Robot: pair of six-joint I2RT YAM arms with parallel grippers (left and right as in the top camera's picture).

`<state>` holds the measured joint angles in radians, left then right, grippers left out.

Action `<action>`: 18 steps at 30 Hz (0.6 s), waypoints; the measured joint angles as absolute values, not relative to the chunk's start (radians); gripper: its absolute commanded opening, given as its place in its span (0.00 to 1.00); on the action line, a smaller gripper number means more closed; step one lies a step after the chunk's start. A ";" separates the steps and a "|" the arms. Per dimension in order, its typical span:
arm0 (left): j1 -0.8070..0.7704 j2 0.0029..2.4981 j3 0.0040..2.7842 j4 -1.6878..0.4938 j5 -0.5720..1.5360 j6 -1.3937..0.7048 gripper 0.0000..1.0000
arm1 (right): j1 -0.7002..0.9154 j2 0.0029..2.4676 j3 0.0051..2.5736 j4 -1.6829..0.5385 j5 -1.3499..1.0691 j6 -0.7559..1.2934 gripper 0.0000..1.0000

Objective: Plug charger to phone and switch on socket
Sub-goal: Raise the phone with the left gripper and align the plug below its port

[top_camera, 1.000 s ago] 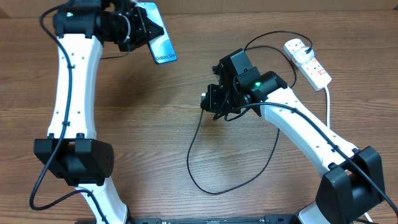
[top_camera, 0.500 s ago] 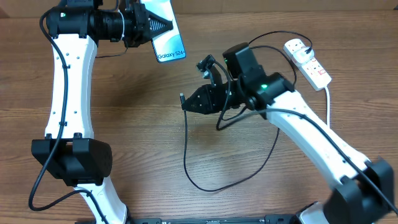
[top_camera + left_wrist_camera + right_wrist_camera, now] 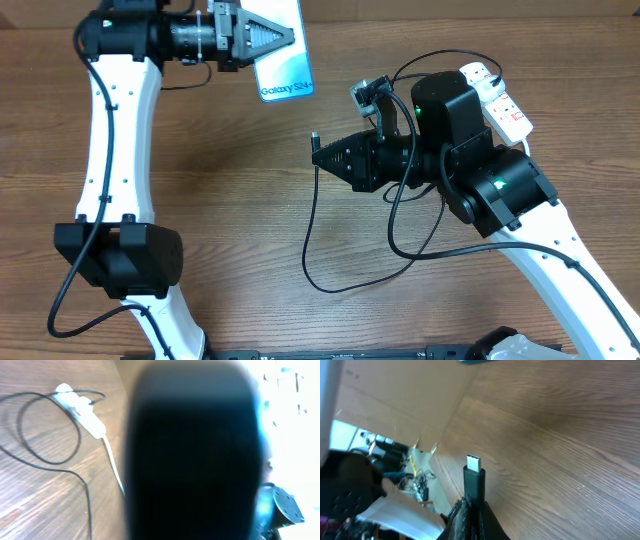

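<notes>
Your right gripper (image 3: 322,160) pinches the charger (image 3: 474,482) by its connector, tip aimed far toward the phone (image 3: 284,72), clamped in your left gripper (image 3: 278,35) just far-left, long axis near-to-far.

Wood table (image 3: 230,220): socket (image 3: 505,108) (far right), charger cable (image 3: 306,250) looped mid-table.

Both arms are white rounded links w/ black joint housings. The left arm (image 3: 110,130) has small dark screw dots along its white link, a boxy black elbow block (image 3: 118,262) & a thin black cable (image 3: 58,300) looping beside it. The right arm (image 3: 570,258) has the same colours, w/ a green LED (image 3: 497,183) lit on a black cylindrical housing. The left gripper (image 3: 288,34) & right gripper (image 3: 322,160) are black & wedge-shaped.
</notes>
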<state>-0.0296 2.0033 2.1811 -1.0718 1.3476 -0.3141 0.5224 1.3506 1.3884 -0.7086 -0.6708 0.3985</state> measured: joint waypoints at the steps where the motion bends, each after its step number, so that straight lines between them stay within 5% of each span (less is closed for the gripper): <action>1: -0.038 2.003 2.181 -1.072 1.351 -0.314 0.04 | 0.524 1.351 1.388 -0.709 -0.661 0.401 0.04; 18: -0.104 2.003 2.181 -1.083 1.279 -0.314 0.04 | 0.628 1.352 1.402 -0.779 -0.358 0.444 0.04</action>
